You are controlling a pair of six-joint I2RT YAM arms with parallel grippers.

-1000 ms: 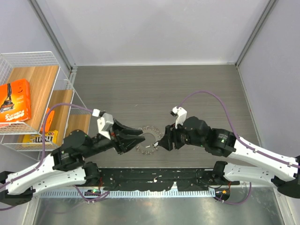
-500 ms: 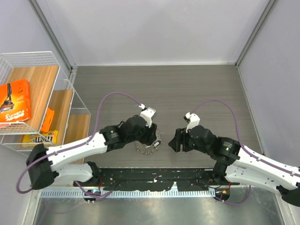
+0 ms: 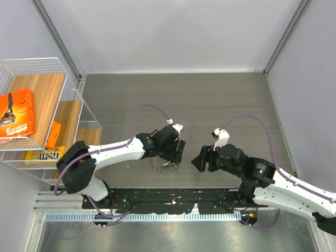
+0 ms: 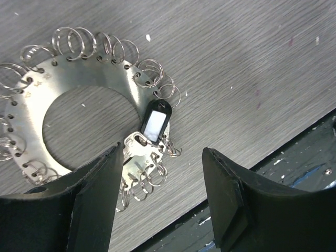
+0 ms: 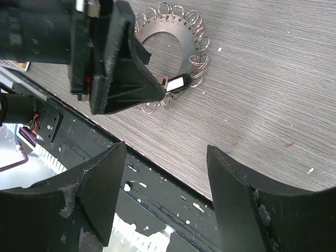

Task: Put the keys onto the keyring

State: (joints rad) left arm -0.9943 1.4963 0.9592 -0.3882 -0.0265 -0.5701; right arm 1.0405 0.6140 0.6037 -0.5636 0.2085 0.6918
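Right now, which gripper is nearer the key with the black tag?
Left. The left gripper hangs right over the key, its open fingers either side of it; the right gripper sits off to the key's right, apart from it.

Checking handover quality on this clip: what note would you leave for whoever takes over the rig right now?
Left gripper: open, empty, above the keyring's near rim.
Right gripper: open, empty, off to the right.
Keyring: flat on the table.
A silver key with a black tag lies at the rim among the small loops.
Done: I cannot tell whether the key is threaded on a loop.
Left: check that, and thread it if it is not.
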